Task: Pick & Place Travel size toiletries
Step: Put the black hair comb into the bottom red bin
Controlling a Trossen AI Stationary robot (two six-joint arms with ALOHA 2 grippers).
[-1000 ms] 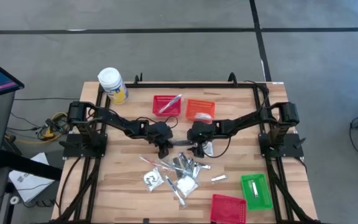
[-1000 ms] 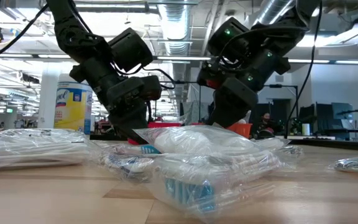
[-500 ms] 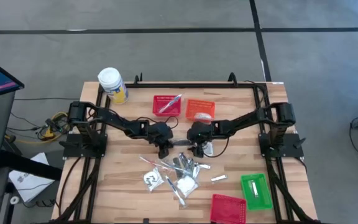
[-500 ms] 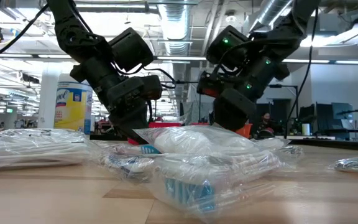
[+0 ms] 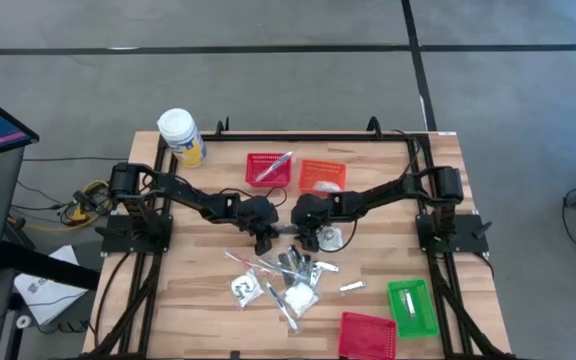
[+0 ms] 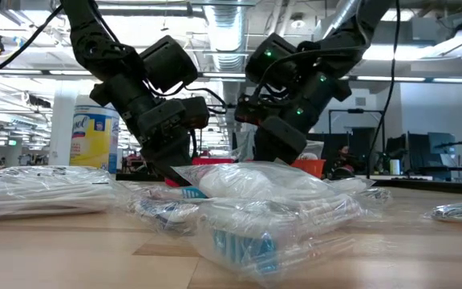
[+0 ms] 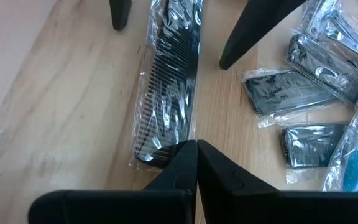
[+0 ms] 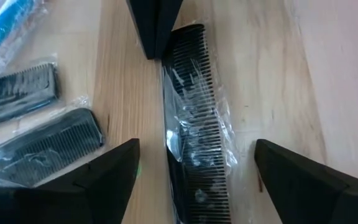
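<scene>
right gripper (image 8: 194, 180), jaws spread, has slid left to straddle wrapped comb (image 8: 194, 118) mid-frame; left gripper (image 7: 196, 163) pinches its end. handover looks close.

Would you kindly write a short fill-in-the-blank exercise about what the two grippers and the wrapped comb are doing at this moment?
1. The left gripper is ____ on one end of the wrapped black comb.
2. The right gripper has its fingers ____, one on each side of the comb.
3. The comb lies flat on the wooden ____.
4. The yellow jar has a ____ lid.

Missing words: shut; open; table; white
</scene>
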